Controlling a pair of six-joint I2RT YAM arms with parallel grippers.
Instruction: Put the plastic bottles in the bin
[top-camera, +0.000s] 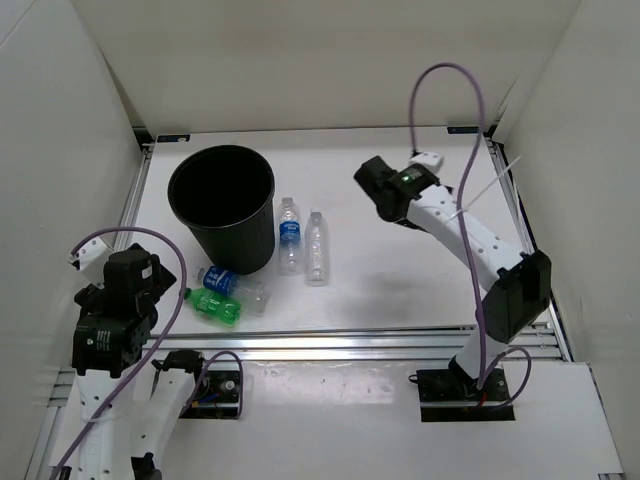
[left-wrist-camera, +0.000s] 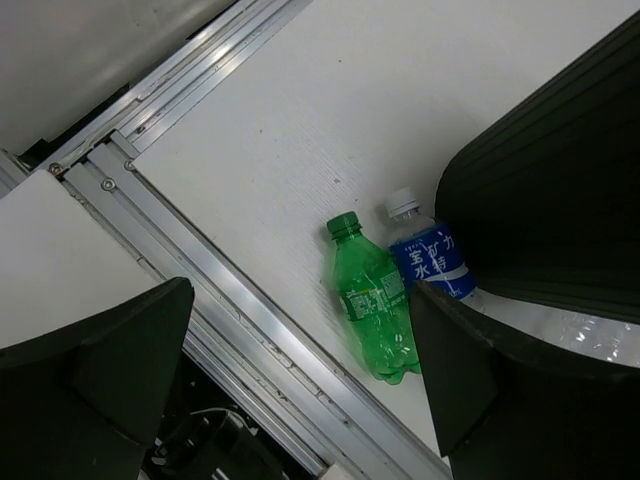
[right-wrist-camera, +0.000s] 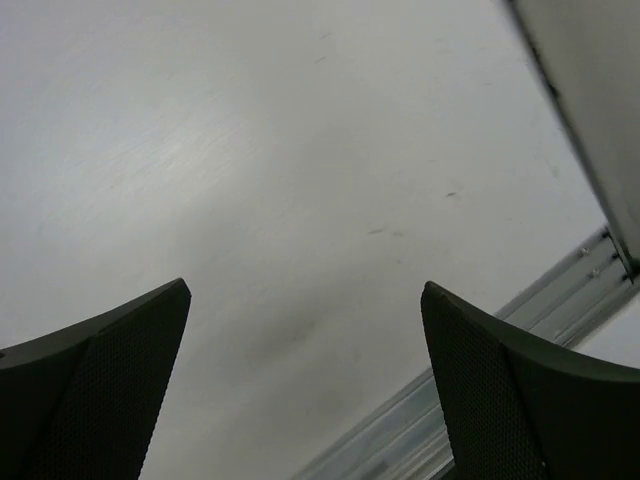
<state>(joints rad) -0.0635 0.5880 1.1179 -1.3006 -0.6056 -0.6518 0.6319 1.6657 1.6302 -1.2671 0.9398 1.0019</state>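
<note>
The black bin (top-camera: 235, 235) stands at the back left of the table and shows at the right of the left wrist view (left-wrist-camera: 550, 190). A green bottle (top-camera: 213, 305) and a blue-labelled clear bottle (top-camera: 232, 283) lie side by side just in front of it; both show in the left wrist view, the green one (left-wrist-camera: 372, 300) and the blue-labelled one (left-wrist-camera: 432, 262). Another blue-labelled bottle (top-camera: 289, 235) and a plain clear bottle (top-camera: 317, 246) lie to the bin's right. My left gripper (top-camera: 148, 275) (left-wrist-camera: 300, 295) is open and empty, left of the green bottle. My right gripper (top-camera: 375, 187) (right-wrist-camera: 304, 290) is open and empty above bare table.
An aluminium rail (top-camera: 400, 345) (left-wrist-camera: 230, 320) runs along the table's near edge. White enclosure walls (top-camera: 60, 150) close in the left, back and right. Purple cables (top-camera: 450, 75) loop above both arms.
</note>
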